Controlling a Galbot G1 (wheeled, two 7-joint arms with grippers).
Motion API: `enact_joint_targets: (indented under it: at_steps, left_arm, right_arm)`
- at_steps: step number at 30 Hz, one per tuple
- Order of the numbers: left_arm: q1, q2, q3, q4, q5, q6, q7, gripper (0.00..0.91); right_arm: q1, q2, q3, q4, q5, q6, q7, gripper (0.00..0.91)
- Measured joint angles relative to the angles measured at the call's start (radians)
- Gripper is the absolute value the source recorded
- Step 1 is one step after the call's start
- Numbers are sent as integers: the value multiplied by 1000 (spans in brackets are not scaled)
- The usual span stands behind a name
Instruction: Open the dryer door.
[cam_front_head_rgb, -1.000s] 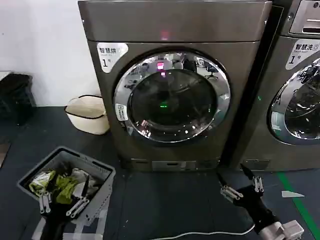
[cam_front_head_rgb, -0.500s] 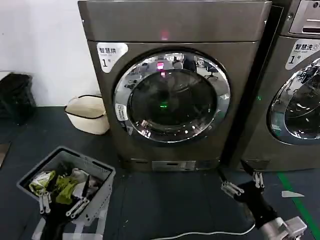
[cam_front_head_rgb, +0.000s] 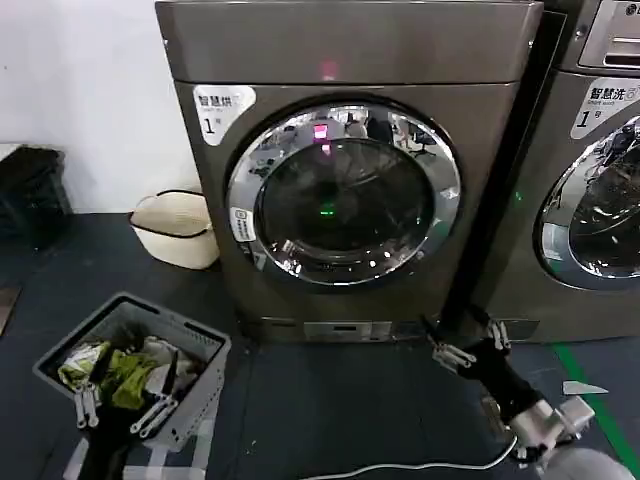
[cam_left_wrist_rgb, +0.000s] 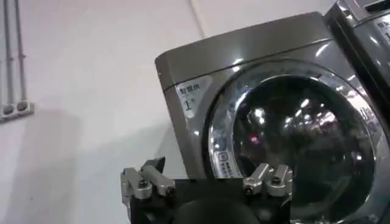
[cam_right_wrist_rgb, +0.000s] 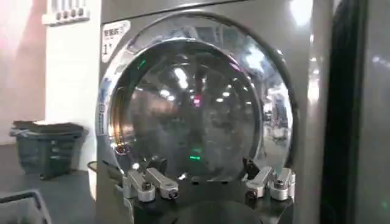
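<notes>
The dryer door (cam_front_head_rgb: 345, 195) is a round porthole with a wide chrome ring and dark glass, lying flush against the dark bronze-grey machine. My right gripper (cam_front_head_rgb: 458, 328) is open, low on the floor side, below and right of the door's lower rim and apart from it. The right wrist view has that gripper (cam_right_wrist_rgb: 207, 173) facing the door (cam_right_wrist_rgb: 195, 115). My left gripper (cam_front_head_rgb: 125, 405) hangs open over the laundry basket at the near left, far from the door. Its wrist view shows the left gripper (cam_left_wrist_rgb: 207, 176) empty, with the door (cam_left_wrist_rgb: 298, 146) beyond.
A grey laundry basket (cam_front_head_rgb: 195, 352) with clothes sits at the near left. A cream basket (cam_front_head_rgb: 178, 228) stands beside the dryer and a black bin (cam_front_head_rgb: 30, 195) at the far left. A second dark bronze-grey machine (cam_front_head_rgb: 590, 200) stands at the right. A white cable (cam_front_head_rgb: 400, 468) lies on the dark floor.
My right gripper has risen and moved forward and a little left, closer to the dryer's lower right. The left gripper and the door have not moved.
</notes>
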Motion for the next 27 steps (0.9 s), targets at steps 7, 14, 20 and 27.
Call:
enact_joint_targets:
  at_steps: [7,14,20,27]
  left_arm:
    - [5,-4,-1,-4,2,-2,3,907]
    - [6,-10,1,-4,10,-6,6,907]
    - [6,-18,4,-4,21,-10,8,907]
    - [8,-23,5,-4,28,-14,9,907]
  right_arm:
    - [110,-37,-100,-66,29,7,-17,907]
    - [233,-64,-197,-137,53,12,-32,907]
    - [337,-74,-280,-204,64,18,-40,907]
    - [430,-73,-353,-269,73,24,-45,907]
